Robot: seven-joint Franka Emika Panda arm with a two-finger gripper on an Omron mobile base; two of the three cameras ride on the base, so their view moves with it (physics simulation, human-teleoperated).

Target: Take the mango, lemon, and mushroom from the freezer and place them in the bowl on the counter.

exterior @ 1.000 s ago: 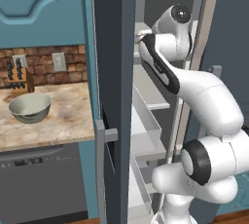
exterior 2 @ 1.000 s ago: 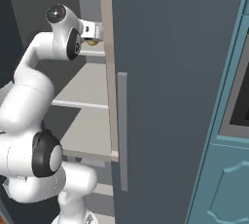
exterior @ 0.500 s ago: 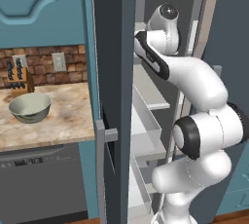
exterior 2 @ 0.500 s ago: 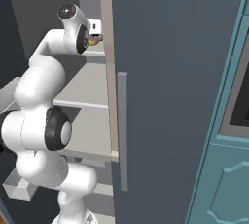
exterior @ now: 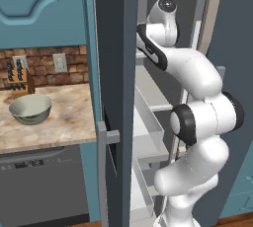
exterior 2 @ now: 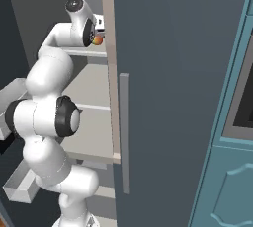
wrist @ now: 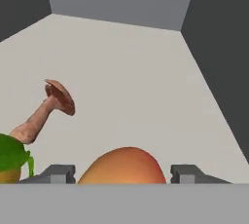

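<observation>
The tool [wrist: 124,173] reaches onto a freezer [exterior: 118,73] shelf [wrist: 126,86], one finger on each side of the mango [wrist: 122,165]; whether they press it I cannot tell. The mushroom [wrist: 48,106] lies on that shelf beside the mango, next to a green-topped thing [wrist: 12,162]. The bowl [exterior: 30,109] sits on the bench [exterior: 59,122], well apart from the freezer.

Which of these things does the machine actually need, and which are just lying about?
Needed:
mango, between the tool tips
mushroom
lemon, the green-topped item at the hand view's left edge
freezer
bowl
counter

Lying about:
knife block
wall socket
</observation>
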